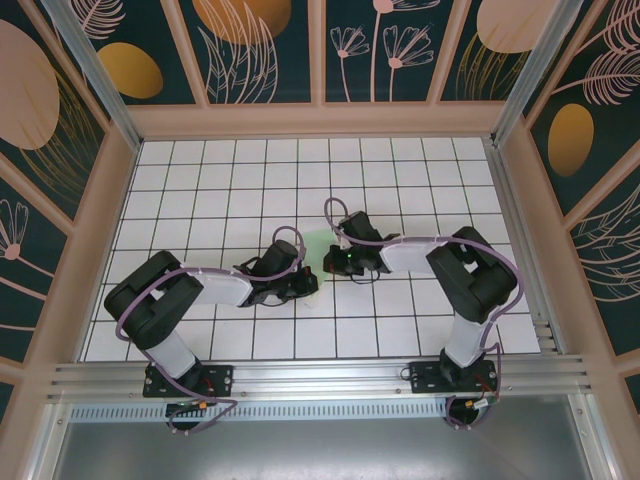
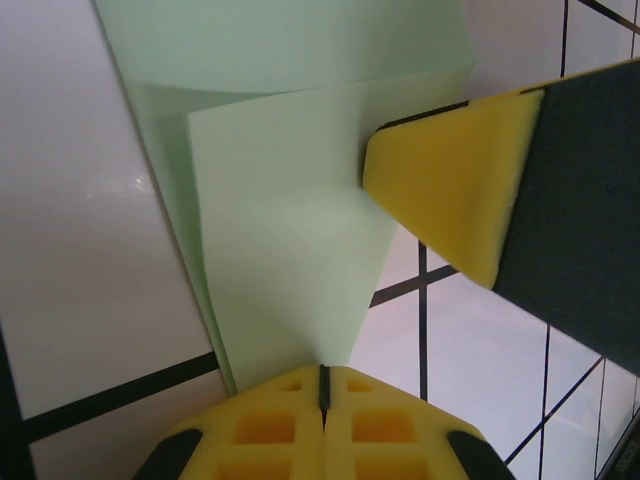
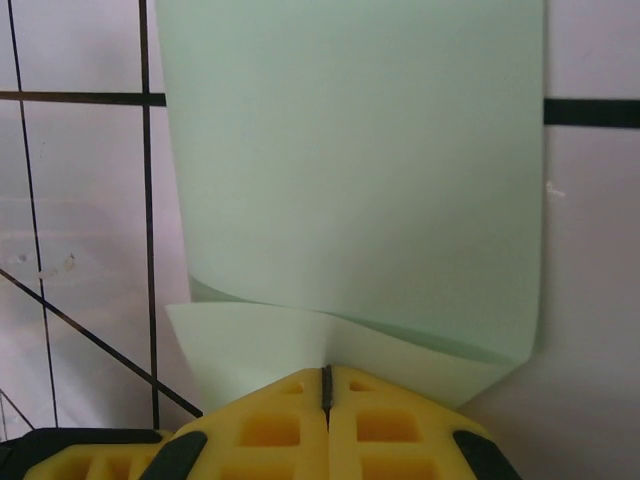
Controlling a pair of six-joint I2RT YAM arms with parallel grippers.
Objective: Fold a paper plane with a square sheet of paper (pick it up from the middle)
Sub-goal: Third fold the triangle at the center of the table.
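**Top view.** The left arm (image 1: 170,300) and the right arm (image 1: 470,275) are reaching inward from the near edge of the table (image 1: 200,170), and their wrists are meeting near its middle. The square sheet of paper (image 1: 318,243), pale mint green, is sitting between the left gripper (image 1: 308,283) and the right gripper (image 1: 332,262). Both grippers are partly covering it. It is lying near the centre of the white gridded surface, well apart from every edge and corner.

**Left wrist view.** The left gripper is holding its yellow fingertips (image 2: 270,430) pressed together. A narrowing flap of the sheet is running down into the seam between them, so this gripper is pinching the paper. At least two layers are showing here, one lying over another. A yellow pad (image 2: 450,190) of the right gripper is touching the flap's right edge from the upper right.

**Right wrist view.** The right gripper is likewise holding its yellow fingertips (image 3: 400,430) flat against each other. A folded lower flap of the sheet is sitting under the fingertips, which are pressing on top of it. The sheet is extending away from the fingers as a broad panel lying under the folded flap. Black grid lines (image 3: 90,97) are crossing the table on either side.
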